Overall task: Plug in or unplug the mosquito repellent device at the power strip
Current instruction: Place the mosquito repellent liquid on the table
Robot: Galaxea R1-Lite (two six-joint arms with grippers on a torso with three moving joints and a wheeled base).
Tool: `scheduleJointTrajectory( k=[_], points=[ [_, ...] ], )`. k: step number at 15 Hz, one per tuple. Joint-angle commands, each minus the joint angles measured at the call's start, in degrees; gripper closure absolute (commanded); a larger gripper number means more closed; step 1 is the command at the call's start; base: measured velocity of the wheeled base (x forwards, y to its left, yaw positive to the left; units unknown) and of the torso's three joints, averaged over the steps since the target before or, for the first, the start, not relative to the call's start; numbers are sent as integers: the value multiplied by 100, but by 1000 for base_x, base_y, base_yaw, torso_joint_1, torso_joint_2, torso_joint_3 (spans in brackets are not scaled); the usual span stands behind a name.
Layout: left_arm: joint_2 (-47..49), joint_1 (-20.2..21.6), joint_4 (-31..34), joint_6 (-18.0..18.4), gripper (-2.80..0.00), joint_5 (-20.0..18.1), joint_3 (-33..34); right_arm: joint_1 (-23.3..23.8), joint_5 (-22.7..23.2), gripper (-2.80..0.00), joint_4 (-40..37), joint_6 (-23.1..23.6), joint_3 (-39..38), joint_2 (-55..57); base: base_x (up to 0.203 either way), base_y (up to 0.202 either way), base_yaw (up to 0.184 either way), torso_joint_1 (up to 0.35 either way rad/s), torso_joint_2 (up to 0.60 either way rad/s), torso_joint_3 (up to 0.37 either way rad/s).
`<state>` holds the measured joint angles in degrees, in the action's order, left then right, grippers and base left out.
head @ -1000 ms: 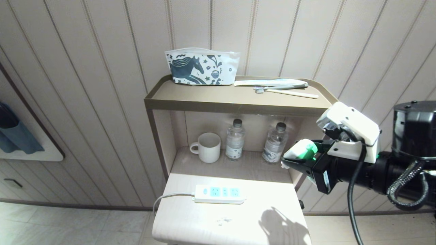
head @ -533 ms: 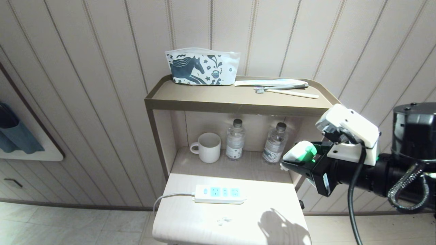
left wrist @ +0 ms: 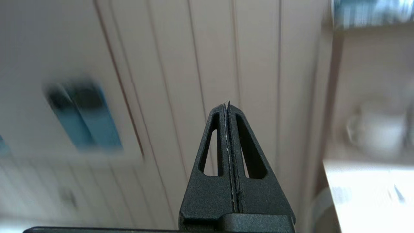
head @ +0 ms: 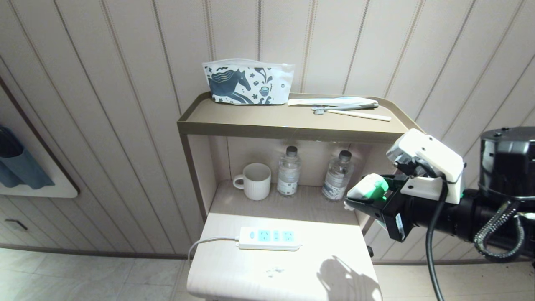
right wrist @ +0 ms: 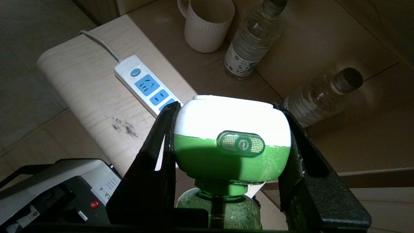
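Note:
My right gripper (head: 365, 194) is shut on the mosquito repellent device (head: 368, 187), its black fingers pressing both sides of the white-and-green head (right wrist: 231, 139); the green liquid bottle (right wrist: 223, 210) sits nearer my wrist. I hold it in the air to the right of and above the white power strip (head: 269, 239), which lies flat on the pale table (head: 234, 271) with empty light-blue sockets (right wrist: 147, 86) and a cord running left. My left gripper (left wrist: 227, 105) is shut and empty, off to the left facing the panelled wall, outside the head view.
A white mug (head: 256, 180) and two clear water bottles (head: 288, 170) (head: 337, 174) stand on the shelf behind the strip. On the upper shelf (head: 292, 129) lie a horse-print pouch (head: 246, 81) and toothbrushes (head: 351, 109).
The right gripper with the device has barely shifted. The power strip has not moved.

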<state>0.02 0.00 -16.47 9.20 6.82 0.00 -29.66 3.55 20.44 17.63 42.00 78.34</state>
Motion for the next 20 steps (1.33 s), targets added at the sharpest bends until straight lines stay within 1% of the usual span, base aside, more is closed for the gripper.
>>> scheduleJointTrajectory(
  k=[1,2,4,5,6,7,8,9,10,11,12,13,14,15,16,17,19,20],
  points=[
    [-2,1,809,-67,0,-72,-8,-5,6,0,12,12,2,33,0,0,0,0,0,0],
    [-2,0,976,-293,0,-146,-37,-5,6,0,6,12,2,41,0,0,0,0,0,0],
    [-2,0,1168,-562,0,-166,-82,-5,6,0,3,9,2,50,0,0,0,0,0,0],
    [-2,0,1164,-584,0,-267,0,-5,6,0,3,3,2,50,0,0,0,0,0,0],
    [-2,0,1185,-584,0,-328,0,-5,6,0,3,3,10,57,0,0,0,0,0,0],
    [3,0,1324,-546,0,-537,0,-5,1,0,3,4,10,76,0,0,0,0,0,0],
    [3,0,1809,-446,0,-674,-24,-13,-14,0,3,3,2,74,0,0,0,0,0,0],
    [0,0,2418,-257,0,-764,-121,-5,-72,0,7,3,-1,56,0,0,0,0,0,0],
    [-1,0,2613,-127,0,-823,-149,-5,-126,0,12,-6,19,41,0,0,0,0,0,0],
    [-2,0,2346,-51,0,-876,-118,-5,-273,0,5,-17,35,18,0,0,0,0,0,0],
    [-2,0,2069,-141,0,-889,-64,-13,-412,0,3,-23,24,15,0,0,0,0,0,0],
    [-2,0,2046,-357,0,-852,-54,-16,-597,0,-2,-39,5,22,0,0,0,0,0,0],
    [-2,0,2043,-543,0,-778,-61,-65,-963,0,2,-77,-49,30,0,0,0,0,0,0],
    [-2,0,2036,-652,0,-754,-62,-138,-1352,0,15,-160,-166,23,0,0,0,0,0,0],
    [-2,0,1973,-716,0,-739,-44,-227,-1659,0,86,-384,-251,13,0,0,0,0,0,0],
    [-2,0,1885,-734,0,-726,-9,-345,-1789,0,298,-625,-270,21,0,0,0,0,0,0],
    [-2,0,1867,-691,0,-743,-9,-445,-1989,0,687,-919,-150,77,0,0,0,0,0,0],
    [-2,0,1867,-700,0,-743,0,-461,-2093,0,761,-1049,-120,130,0,0,0,0,0,0]
  ],
)
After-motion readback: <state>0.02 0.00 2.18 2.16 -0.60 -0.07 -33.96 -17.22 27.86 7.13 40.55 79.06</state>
